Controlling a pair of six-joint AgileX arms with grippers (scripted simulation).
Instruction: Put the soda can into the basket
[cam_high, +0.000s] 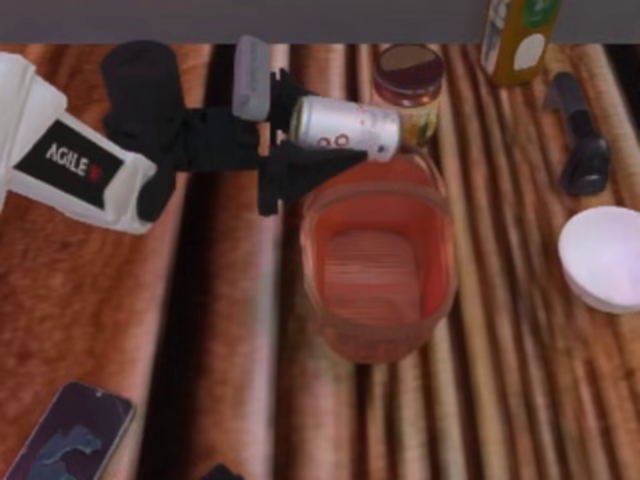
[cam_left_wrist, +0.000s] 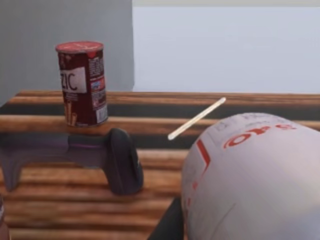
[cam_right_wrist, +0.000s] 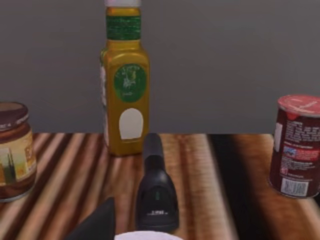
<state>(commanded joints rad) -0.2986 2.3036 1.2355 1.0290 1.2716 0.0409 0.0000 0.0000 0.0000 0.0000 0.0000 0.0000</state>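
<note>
The soda can, white-silver with red print, lies on its side in the air, with my left gripper shut on it. It hangs over the far rim of the red-orange basket, which stands at the table's middle with nothing inside. In the left wrist view the can fills the near corner, with one black finger against its side. A thin pale rod crosses just beyond the can. My right arm is parked outside the top view, at the right side.
Behind the basket stands a glass jar with a dark lid. A yellow-green bottle is at the back right, then a black scanner and a white bowl. A red-brown canister and a phone are also here.
</note>
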